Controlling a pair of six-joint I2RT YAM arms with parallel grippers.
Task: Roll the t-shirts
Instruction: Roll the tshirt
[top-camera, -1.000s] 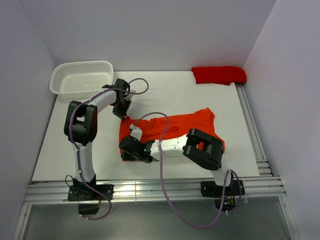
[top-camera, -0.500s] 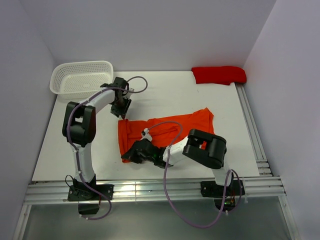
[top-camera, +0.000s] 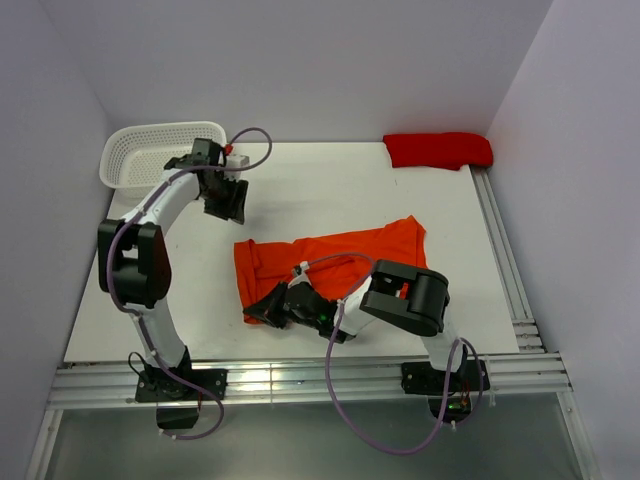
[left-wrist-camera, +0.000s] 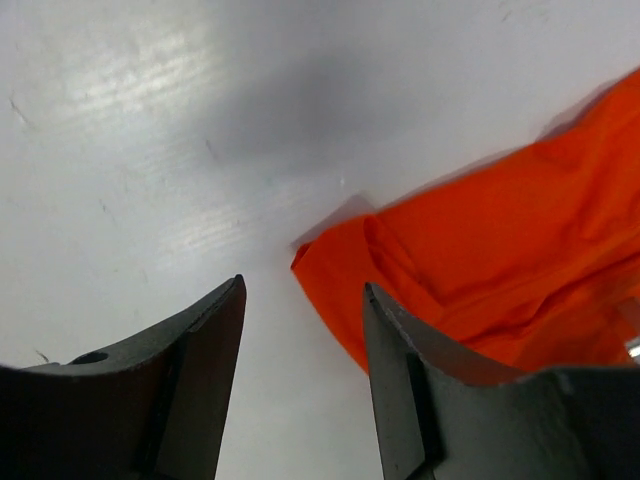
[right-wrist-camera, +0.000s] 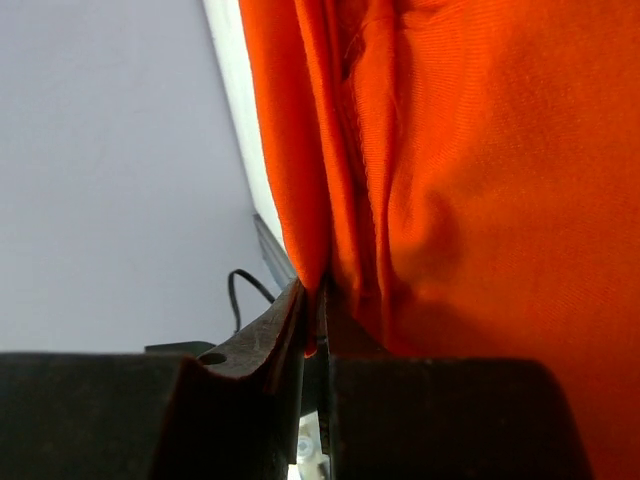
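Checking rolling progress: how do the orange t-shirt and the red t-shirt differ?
The bright orange cloth t-shirt lies spread out; the darker red cloth t-shirt sits bundled in the far right corner. The right end effector pinches the orange; nothing touches the red. Both are plain.

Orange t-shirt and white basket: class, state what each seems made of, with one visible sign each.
The bright orange cloth t-shirt looks like matte knitted fabric, perhaps cotton: fine ribbed texture and soft folds. The white mesh basket seems moulded plastic, smooth finish: a regular lattice of holes and a stiff rim.
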